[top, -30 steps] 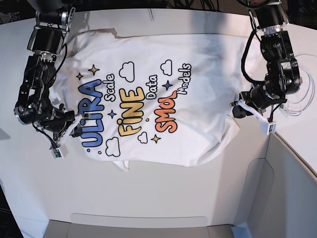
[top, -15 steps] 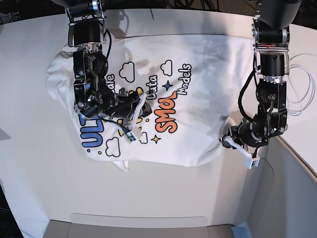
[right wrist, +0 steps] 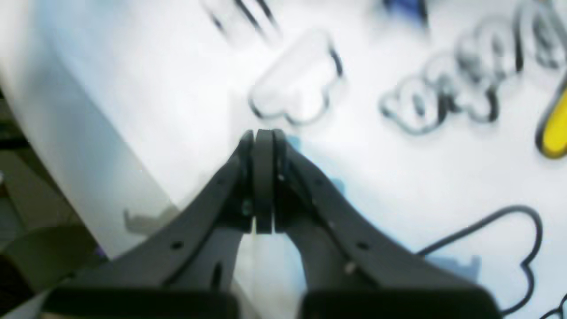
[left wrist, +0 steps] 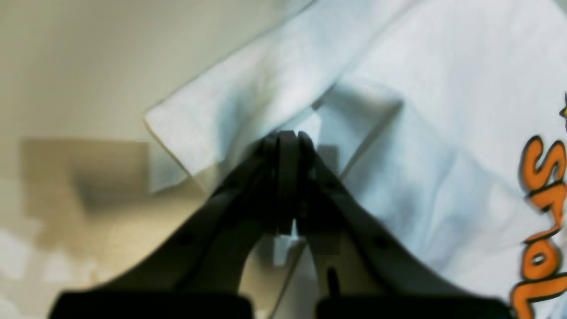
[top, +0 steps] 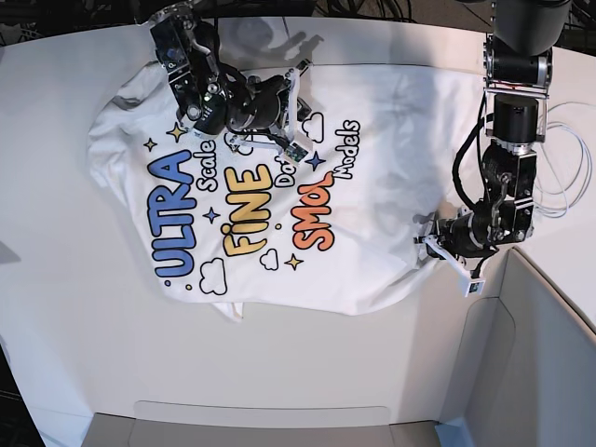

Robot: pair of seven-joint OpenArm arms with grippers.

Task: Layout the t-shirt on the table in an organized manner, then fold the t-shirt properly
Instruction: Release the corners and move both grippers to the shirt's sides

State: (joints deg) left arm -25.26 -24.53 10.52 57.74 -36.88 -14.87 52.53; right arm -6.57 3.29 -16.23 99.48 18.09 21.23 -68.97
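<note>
Lying print-up: t-shirt (top: 372, 168) on table (top: 56, 307) | left gripper (top: 430, 235) closed | right gripper (top: 291, 88) closed, empty

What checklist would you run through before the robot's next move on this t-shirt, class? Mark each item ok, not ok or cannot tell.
1. t-shirt wholly on the table: ok.
2. Print facing up: ok.
3. Cloth lying flat: not ok, bunched at the sleeve beside the left gripper.
4. Left gripper shut: ok; cloth pinched: cannot tell.
5. Right gripper shut: ok; it sits over the print.
6. Cable off the shirt: ok.
</note>
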